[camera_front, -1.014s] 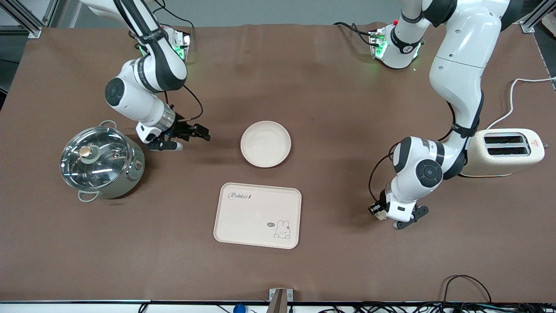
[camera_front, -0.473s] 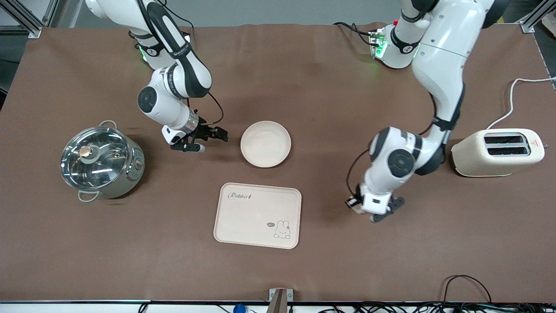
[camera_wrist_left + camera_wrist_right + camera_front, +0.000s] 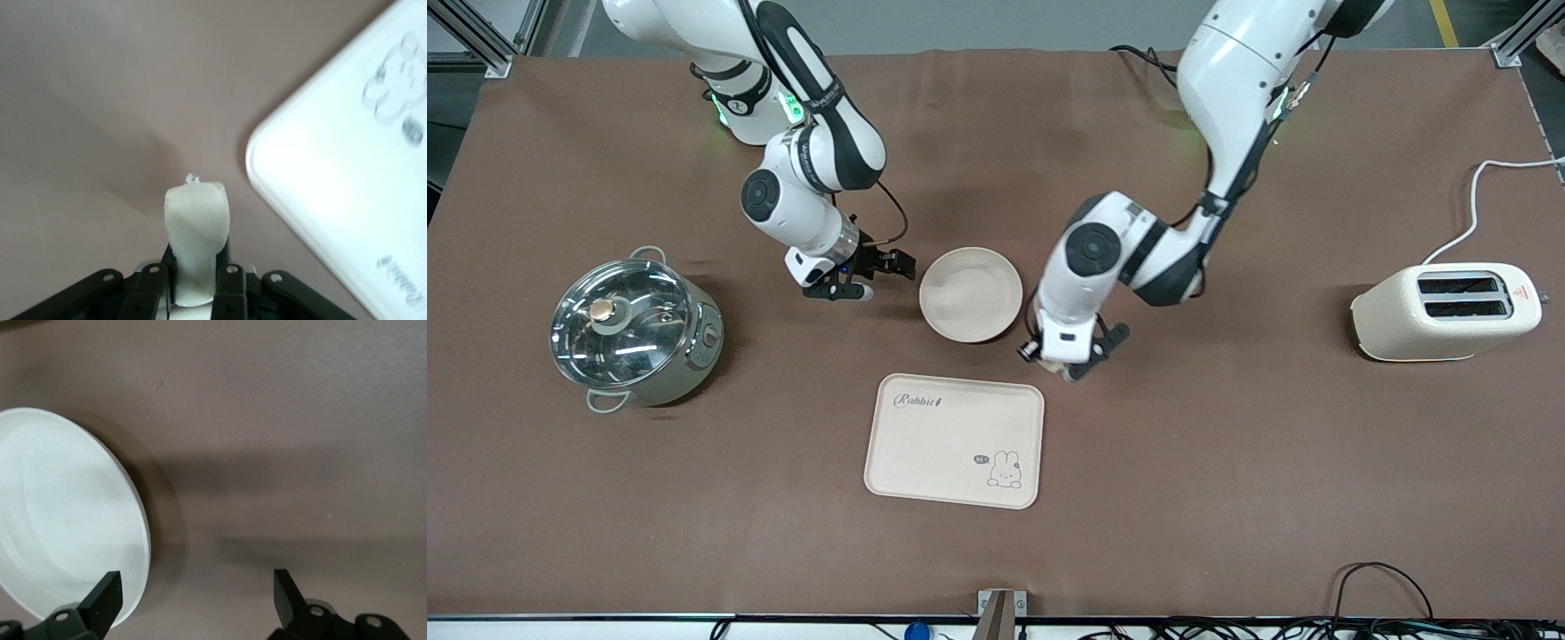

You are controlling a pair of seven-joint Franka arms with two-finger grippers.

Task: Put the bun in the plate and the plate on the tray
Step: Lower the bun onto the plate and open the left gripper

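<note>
The round cream plate [image 3: 970,293] lies empty at mid-table; it also shows in the right wrist view [image 3: 60,520]. The rectangular "Rabbit" tray [image 3: 954,440] lies nearer the front camera and shows in the left wrist view [image 3: 347,200]. My left gripper [image 3: 1060,360] is shut on the cream-white bun [image 3: 197,227] and holds it above the bare table, beside the plate and the tray's corner. My right gripper [image 3: 887,277] is open and empty, low beside the plate's rim toward the right arm's end; in its wrist view [image 3: 197,583] one finger overlaps the rim.
A steel pot with a glass lid [image 3: 633,329] stands toward the right arm's end. A cream toaster [image 3: 1445,311] with a white cord stands toward the left arm's end. Brown table cloth surrounds the tray.
My left gripper has carried the bun from near the toaster's end to beside the plate and tray. My right gripper has moved from near the pot to the plate's rim.
</note>
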